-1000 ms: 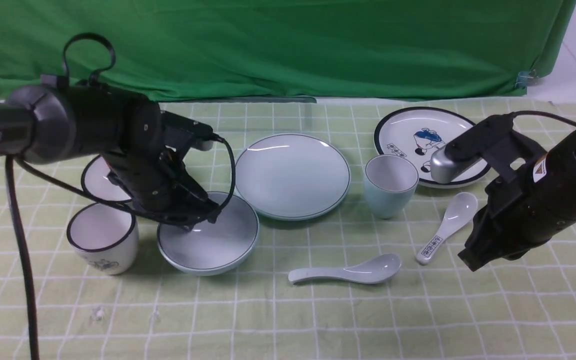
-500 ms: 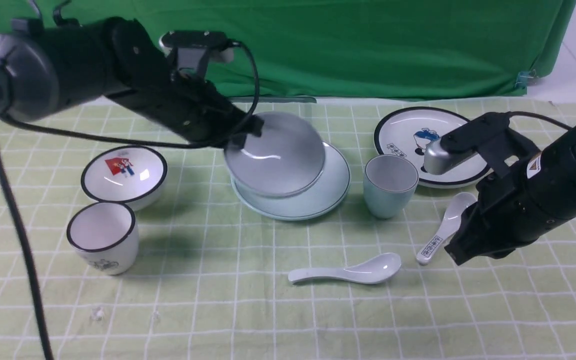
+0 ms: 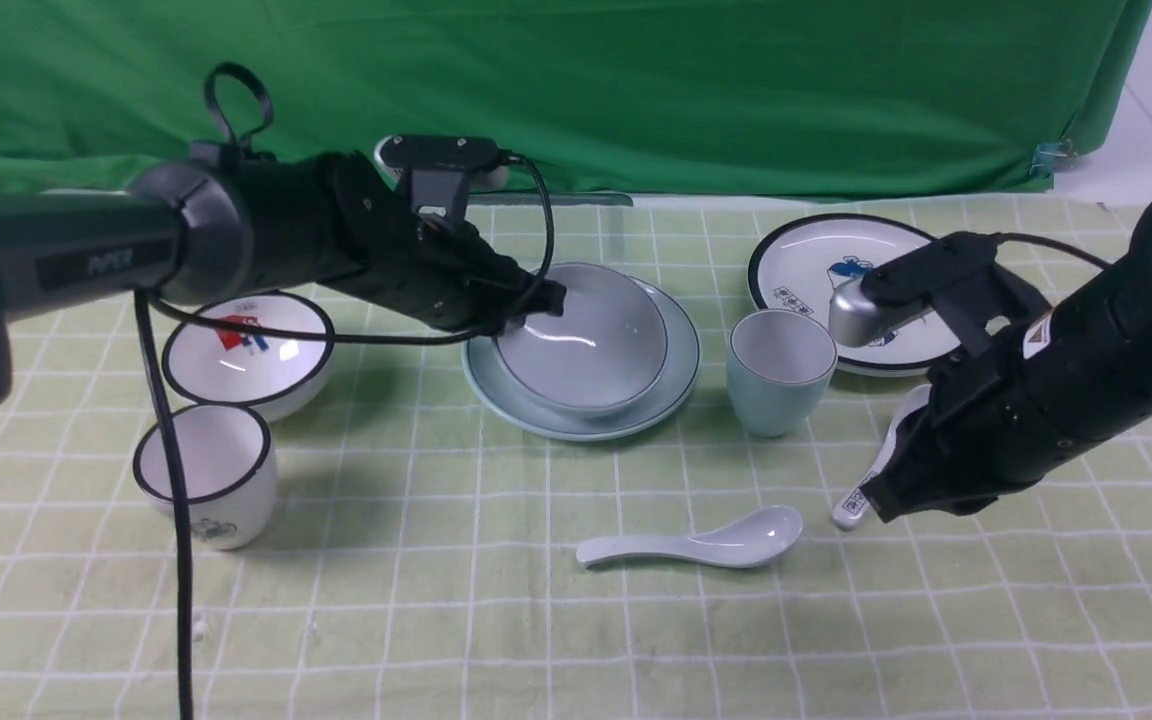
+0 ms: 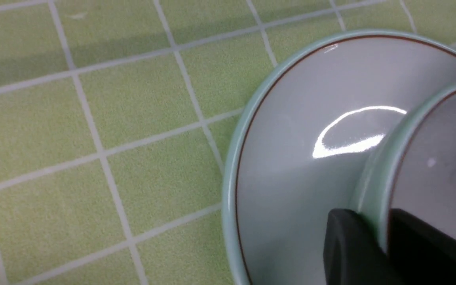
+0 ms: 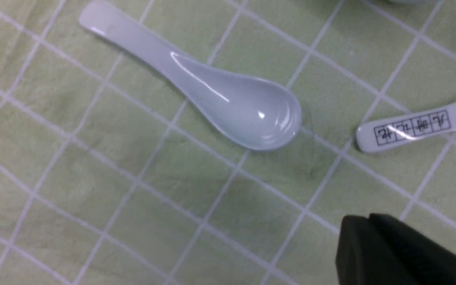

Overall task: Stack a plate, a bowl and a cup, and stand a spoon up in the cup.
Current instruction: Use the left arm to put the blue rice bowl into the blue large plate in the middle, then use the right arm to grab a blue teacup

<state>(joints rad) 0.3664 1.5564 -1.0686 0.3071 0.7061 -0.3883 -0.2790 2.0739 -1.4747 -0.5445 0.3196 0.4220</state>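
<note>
The pale blue-green bowl (image 3: pixel 586 340) sits on the pale blue-green plate (image 3: pixel 681 365) in the middle of the cloth. My left gripper (image 3: pixel 536 305) is shut on the bowl's left rim; in the left wrist view its fingers (image 4: pixel 346 245) straddle the bowl (image 4: pixel 441 158) wall above the plate (image 4: pixel 291 158). The blue-green cup (image 3: pixel 779 370) stands upright just right of the plate. The plain white spoon (image 3: pixel 696 543) lies in front, bowl end to the right. My right gripper (image 3: pixel 881 500) hangs shut and empty just right of the spoon (image 5: pixel 228 103), above the cloth.
A white black-rimmed bowl (image 3: pixel 246 345) and a white black-rimmed cup (image 3: pixel 204 480) stand at the left. A cartoon plate (image 3: pixel 816 265) lies at the back right. A spoon with printed marks (image 3: pixel 861 490) lies under my right arm. A green backdrop hangs behind.
My left gripper lifted the bowl from the front left, carried it right and lowered it onto the plate. My right arm has shifted left toward the spoons.
</note>
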